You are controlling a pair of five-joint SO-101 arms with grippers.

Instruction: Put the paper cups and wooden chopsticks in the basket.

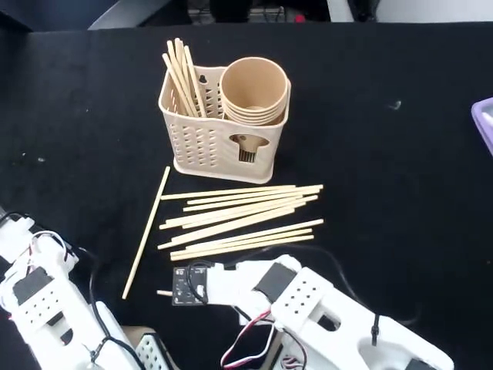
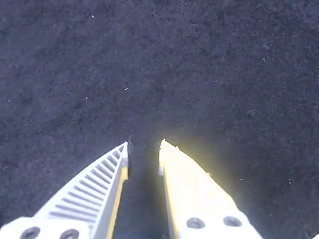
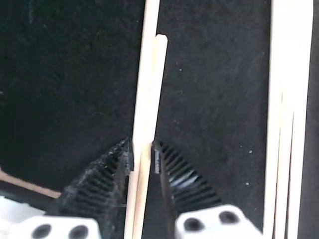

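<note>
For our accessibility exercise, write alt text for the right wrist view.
The right claw grips two wooden chopsticks between its dark ribbed fingers, above a black table. More chopsticks lie alongside, apart from them.

One basket (image 1: 202, 142), one stack of paper cups (image 1: 254, 86), some five upright chopsticks (image 1: 183, 77), about ten loose chopsticks (image 1: 243, 216).

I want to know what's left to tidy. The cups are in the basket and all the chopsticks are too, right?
Not all. The cups are in the basket, but only some chopsticks stand in it. The high view shows loose chopsticks lying on the table in front of it.
</note>
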